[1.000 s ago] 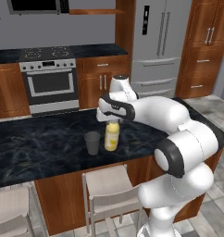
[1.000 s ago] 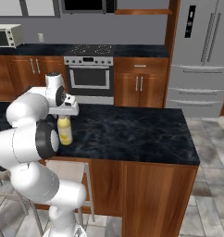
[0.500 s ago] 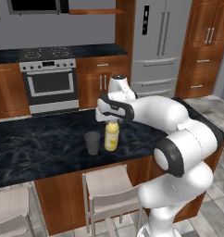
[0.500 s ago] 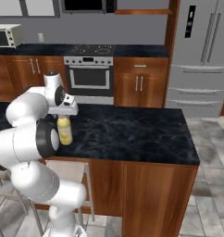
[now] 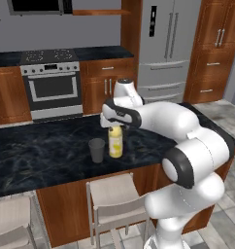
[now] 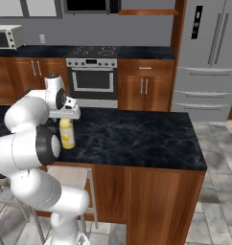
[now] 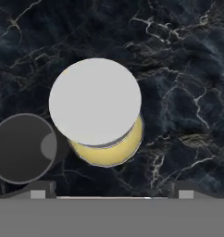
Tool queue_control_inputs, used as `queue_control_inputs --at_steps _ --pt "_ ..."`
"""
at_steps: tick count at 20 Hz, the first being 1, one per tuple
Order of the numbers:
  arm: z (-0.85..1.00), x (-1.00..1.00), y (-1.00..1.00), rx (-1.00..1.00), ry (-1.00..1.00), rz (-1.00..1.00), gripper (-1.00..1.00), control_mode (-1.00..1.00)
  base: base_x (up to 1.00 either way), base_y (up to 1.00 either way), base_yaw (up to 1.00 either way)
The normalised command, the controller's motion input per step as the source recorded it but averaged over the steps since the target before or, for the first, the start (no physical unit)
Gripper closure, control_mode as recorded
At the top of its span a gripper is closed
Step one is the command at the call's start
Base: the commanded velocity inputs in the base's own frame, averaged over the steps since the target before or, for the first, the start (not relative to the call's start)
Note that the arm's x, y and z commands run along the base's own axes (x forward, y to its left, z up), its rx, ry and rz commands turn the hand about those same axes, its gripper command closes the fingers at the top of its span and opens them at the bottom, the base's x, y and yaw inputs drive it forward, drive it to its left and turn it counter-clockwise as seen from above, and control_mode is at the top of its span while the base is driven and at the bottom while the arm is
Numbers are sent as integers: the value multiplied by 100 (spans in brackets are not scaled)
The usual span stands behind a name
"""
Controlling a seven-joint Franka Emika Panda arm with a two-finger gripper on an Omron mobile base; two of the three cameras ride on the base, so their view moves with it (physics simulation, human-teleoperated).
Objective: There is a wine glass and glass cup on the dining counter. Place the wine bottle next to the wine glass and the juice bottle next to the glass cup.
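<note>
Juice bottle [image 5: 115,141] stands upright on the table [image 5: 41,155], just beside the glass cup [image 5: 96,150] at its 3 o'clock. End effector [image 7: 112,190] is open directly above the cap, fingers spread wide, gripping nothing. Risk, as I judge it: a withdrawal that drifts sideways could clip the cap and topple the bottle into the cup.

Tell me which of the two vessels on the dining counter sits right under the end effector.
The juice bottle, yellow with a pale cap, stands directly beneath the end effector. The grey glass cup stands beside it, off to the side.
</note>
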Motion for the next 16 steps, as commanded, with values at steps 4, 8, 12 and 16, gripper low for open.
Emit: queue_control_inputs --at_steps 4,8,12,16 --pt "31 0 0 0 -1 0 -100 -100 0 0 0" --pt "33 -18 0 0 -2 0 -100 -100 0 0 0" --pt "17 -47 0 0 -5 0 -100 -100 0 0 0" --pt "10 -51 -3 0 -3 -4 -100 -100 0 0 0"
